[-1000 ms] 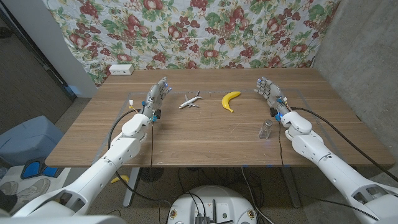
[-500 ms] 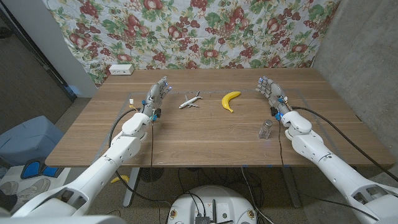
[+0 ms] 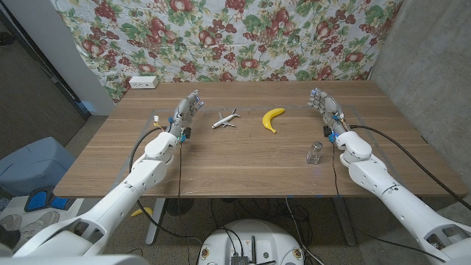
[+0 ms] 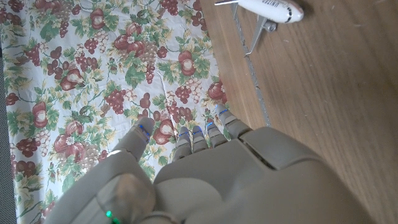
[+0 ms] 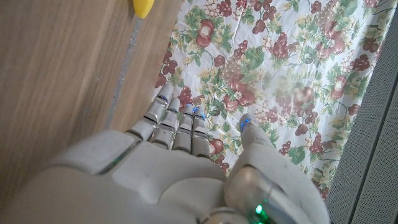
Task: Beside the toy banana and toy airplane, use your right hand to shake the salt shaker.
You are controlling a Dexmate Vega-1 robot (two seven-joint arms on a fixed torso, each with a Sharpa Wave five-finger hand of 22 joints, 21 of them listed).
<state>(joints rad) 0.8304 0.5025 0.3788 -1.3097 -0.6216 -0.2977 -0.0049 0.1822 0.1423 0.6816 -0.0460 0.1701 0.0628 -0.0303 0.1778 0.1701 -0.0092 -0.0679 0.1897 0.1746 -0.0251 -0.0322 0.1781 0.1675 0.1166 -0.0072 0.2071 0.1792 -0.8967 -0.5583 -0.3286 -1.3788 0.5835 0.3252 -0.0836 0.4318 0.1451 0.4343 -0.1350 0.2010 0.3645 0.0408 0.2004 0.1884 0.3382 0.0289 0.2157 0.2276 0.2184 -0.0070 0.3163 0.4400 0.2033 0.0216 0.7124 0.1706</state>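
currently the shaker point(image 3: 315, 152), a small clear glass one, stands upright nearest the front edge of the table point(image 3: 243, 173), on the robot's right side. it sits just inboard of the right forearm and near the right wrist; nothing touches it.

the right hand point(image 3: 326, 112) is beyond the shaker, toward the right side of the table, with its fingers point(image 5: 180, 121) extended and slightly apart. it holds nothing. the left hand point(image 3: 185, 114) is at about the same depth on the left side, fingers point(image 4: 199, 134) likewise extended, and it holds nothing.

between the two hands lie the toys. the airplane point(image 3: 225, 118), white, is just right of the left hand; it also appears in the left wrist view point(image 4: 267, 9). the banana point(image 3: 273, 118), yellow, lies right of the airplane and well left of the right hand; its tip appears in the right wrist view point(image 5: 143, 7).

at the far left corner of the table sits a white box point(image 3: 143, 82). behind the table hangs a fruit-print cloth point(image 3: 221, 37).
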